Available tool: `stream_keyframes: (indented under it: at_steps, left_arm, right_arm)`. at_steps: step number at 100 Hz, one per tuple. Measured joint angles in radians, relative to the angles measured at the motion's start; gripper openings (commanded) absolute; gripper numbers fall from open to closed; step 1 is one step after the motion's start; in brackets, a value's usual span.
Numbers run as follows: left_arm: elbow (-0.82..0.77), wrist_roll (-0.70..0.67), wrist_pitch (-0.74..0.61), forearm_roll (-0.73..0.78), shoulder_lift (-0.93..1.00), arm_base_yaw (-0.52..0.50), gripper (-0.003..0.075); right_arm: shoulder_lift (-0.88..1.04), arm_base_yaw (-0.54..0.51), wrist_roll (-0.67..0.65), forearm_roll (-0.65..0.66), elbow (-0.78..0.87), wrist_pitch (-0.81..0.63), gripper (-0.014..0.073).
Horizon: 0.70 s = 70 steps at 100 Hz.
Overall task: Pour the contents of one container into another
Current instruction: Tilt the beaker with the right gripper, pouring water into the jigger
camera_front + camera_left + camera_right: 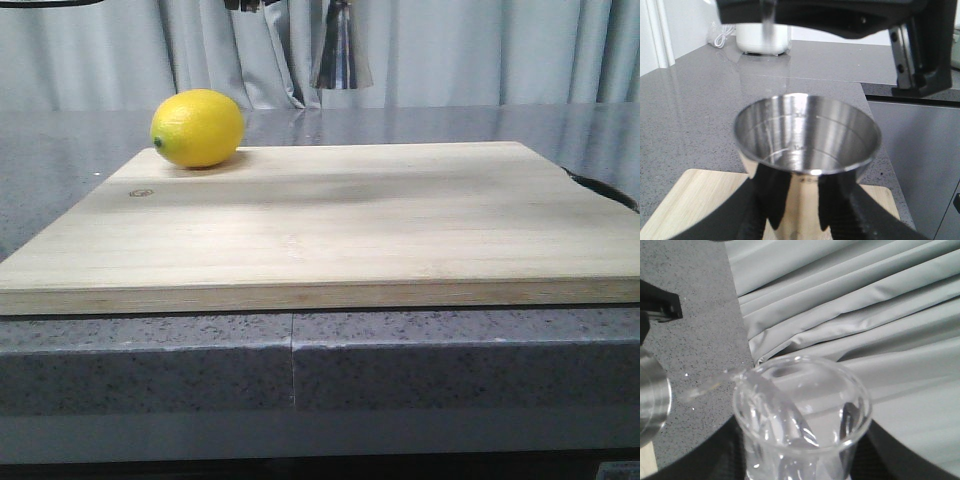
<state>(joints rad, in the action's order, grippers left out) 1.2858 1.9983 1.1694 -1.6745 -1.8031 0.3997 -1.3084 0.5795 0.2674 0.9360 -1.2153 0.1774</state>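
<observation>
In the front view only the lower flare of the steel jigger (341,55) shows; the top edge crops its upper cup and whatever holds it, and the cutting board's (330,225) right side runs out of frame. In the left wrist view the left gripper's fingers (767,200) cover the jigger's waist, and the bottom edge cuts off the base. In the right wrist view the glass beaker's (802,410) base and the right gripper's fingers (710,460) are cropped, and the liquid at the lip is blurred.
</observation>
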Motion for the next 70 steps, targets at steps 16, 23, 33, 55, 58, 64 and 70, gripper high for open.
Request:
stream_keyframes:
  at_steps: [16,23,33,55,58,64,70]
  left_arm:
    - [0.000,0.000,0.000,0.000,0.000,0.000,0.0237]
    - [0.000,0.000,0.000,0.000,0.000,0.000,0.0237]
    - [0.000,0.000,0.000,0.000,0.000,0.000,0.0237]
    - [0.000,0.000,0.000,0.000,0.000,0.000,0.0237]
    - [0.000,0.000,0.000,0.000,0.000,0.000,0.0237]
    - [0.000,0.000,0.000,0.000,0.000,0.000,0.0237]
    - [0.000,0.000,0.000,0.000,0.000,0.000,0.0237]
  right_arm:
    - [0.000,0.000,0.000,0.024,0.000,-0.008,0.0273]
    - [0.000,0.000,0.000,0.030,0.000,-0.013,0.0273]
    - [0.000,0.000,0.000,0.035,0.000,-0.021,0.0273]
    - [0.000,0.000,0.000,0.051,0.000,-0.037,0.0273]
    - [0.000,0.000,0.000,0.058,0.000,-0.038,0.0273]
    - [0.000,0.000,0.000,0.066,0.000,-0.041,0.0273]
    - [0.000,0.000,0.000,0.071,0.000,-0.041,0.0273]
